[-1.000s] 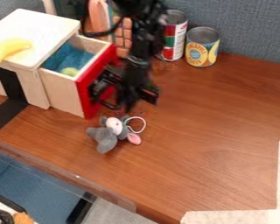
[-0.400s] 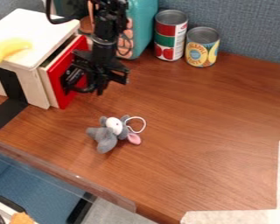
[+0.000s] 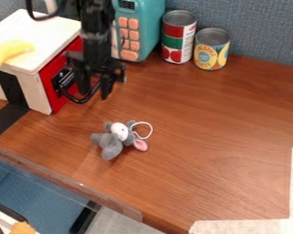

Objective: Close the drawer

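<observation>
The drawer's red front stands flush or nearly flush against the white box at the upper left, and the inside of the drawer is hidden. Right in front of the red face hangs the black gripper, at or very close to it and low over the table. Its two fingers point down and stand apart, with nothing between them.
A yellow banana lies on top of the box. A grey plush mouse lies in front of the gripper on the wooden table. Behind stand a teal toy phone and two cans.
The drawer has slid left into the box from well out, hiding its blue inside. The gripper has moved left along with the red front. The plush mouse has stayed put.
</observation>
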`<control>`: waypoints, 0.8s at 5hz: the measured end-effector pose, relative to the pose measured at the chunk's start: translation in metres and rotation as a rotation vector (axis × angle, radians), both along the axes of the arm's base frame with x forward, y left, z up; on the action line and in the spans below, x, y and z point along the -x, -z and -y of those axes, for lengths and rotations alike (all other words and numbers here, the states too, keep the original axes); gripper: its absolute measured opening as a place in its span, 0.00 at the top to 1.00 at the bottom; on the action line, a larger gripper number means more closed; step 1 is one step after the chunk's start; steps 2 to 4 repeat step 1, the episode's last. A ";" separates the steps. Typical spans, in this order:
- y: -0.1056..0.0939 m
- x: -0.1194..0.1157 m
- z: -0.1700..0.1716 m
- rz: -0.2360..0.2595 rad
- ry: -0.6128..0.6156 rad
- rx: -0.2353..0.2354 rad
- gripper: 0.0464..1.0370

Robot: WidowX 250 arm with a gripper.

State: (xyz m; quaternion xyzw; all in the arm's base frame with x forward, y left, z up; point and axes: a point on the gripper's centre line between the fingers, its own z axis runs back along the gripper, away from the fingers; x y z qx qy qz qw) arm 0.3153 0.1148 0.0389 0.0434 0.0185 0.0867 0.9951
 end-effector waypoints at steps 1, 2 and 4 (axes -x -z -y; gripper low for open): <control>-0.025 -0.006 0.029 0.053 0.092 0.080 0.06; -0.025 -0.006 0.029 0.053 0.092 0.080 0.06; -0.025 -0.006 0.029 0.053 0.092 0.080 0.06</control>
